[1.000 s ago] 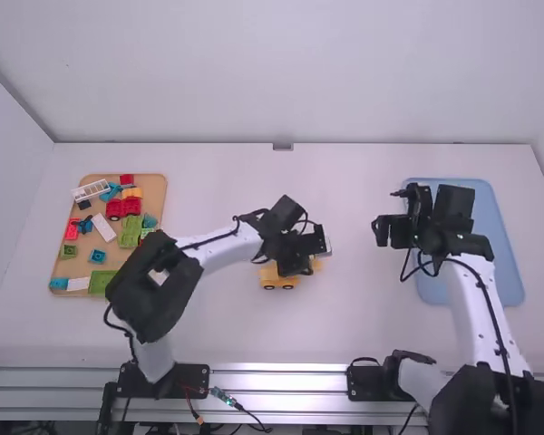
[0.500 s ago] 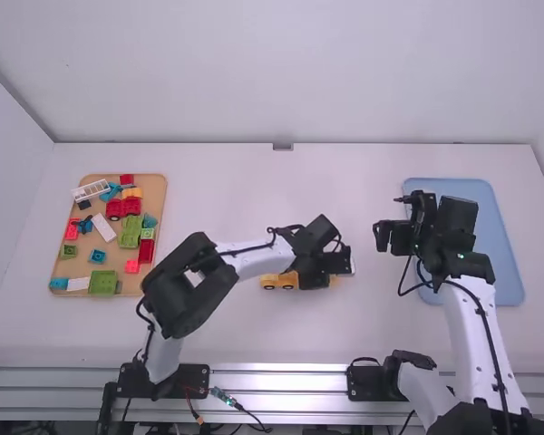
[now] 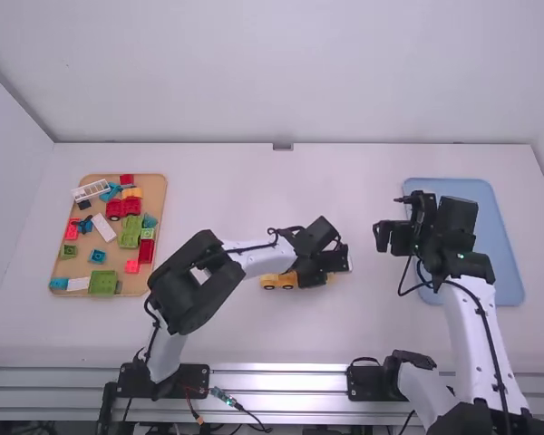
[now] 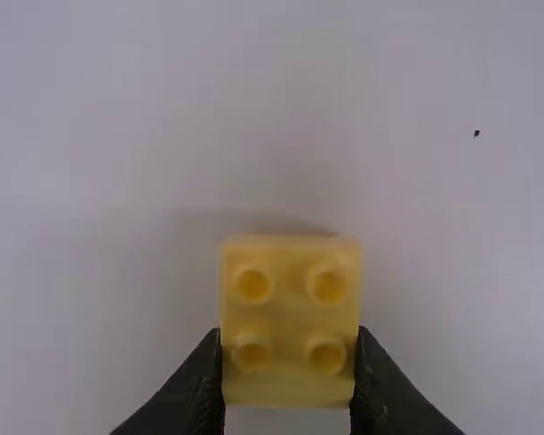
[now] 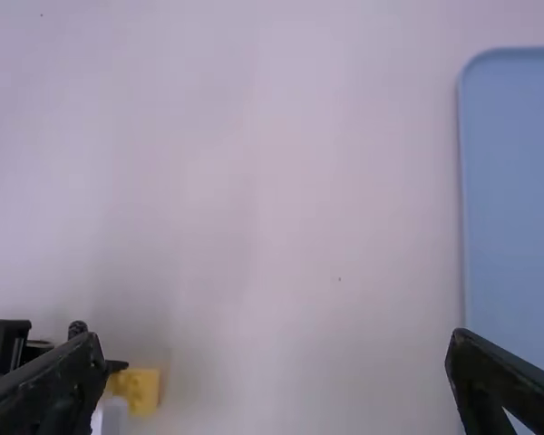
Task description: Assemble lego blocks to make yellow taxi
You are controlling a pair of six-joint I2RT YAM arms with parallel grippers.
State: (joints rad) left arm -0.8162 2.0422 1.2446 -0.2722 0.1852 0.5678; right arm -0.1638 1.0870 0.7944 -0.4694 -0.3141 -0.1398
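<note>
In the high view, my left gripper (image 3: 325, 270) is low over the middle of the table, just right of the yellow wheeled base (image 3: 279, 281). A yellow brick (image 3: 334, 278) peeks out beneath it. The left wrist view has that four-stud yellow brick (image 4: 290, 322) pinched in my left gripper (image 4: 288, 376), studs facing the camera; whether it touches the table I cannot tell. Over the left edge of the blue tray, my right gripper (image 3: 392, 234) hangs; in the right wrist view, my right gripper (image 5: 276, 362) has widely parted, empty fingers. The yellow brick (image 5: 140, 390) shows there beyond one finger.
At the left stands a tan tray (image 3: 71, 216) with loose red, green, blue, white and yellow-orange pieces. The blue tray (image 3: 503, 245) lies on the right, partly under the right arm. Bare table (image 3: 254, 181) stretches behind the left arm.
My left gripper has moved right and a little toward the camera with the yellow brick, then shifted back left very slightly. The right arm has shifted only a little.
</note>
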